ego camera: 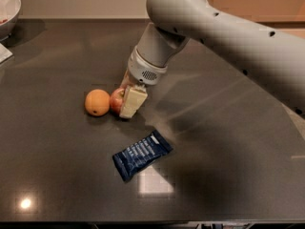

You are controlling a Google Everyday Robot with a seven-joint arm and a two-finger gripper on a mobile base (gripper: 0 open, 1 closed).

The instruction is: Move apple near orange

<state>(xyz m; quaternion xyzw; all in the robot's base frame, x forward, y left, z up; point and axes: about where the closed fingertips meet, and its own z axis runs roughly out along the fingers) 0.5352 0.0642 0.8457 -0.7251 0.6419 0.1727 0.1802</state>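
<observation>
Opening around the apple point(116, 100), the gripper point(126, 98) sits low over the bench point(228, 142), left of its middle and about halfway between the far and near edges. One cream finger point(133, 101) lies across the apple's right side and hides much of it; the other finger is behind the fruit. The single grey arm point(214, 27) reaches in from the right edge and slants down to the wrist. There is one apple, down at bench level, and one orange point(97, 102) just beside it on the left; whether the two touch I cannot tell. One dark blue packet point(142, 154) lies flat nearer the near edge, apart from both fruits. One white bowl point(8, 8) stands at the far left corner, cut off by the frame.
</observation>
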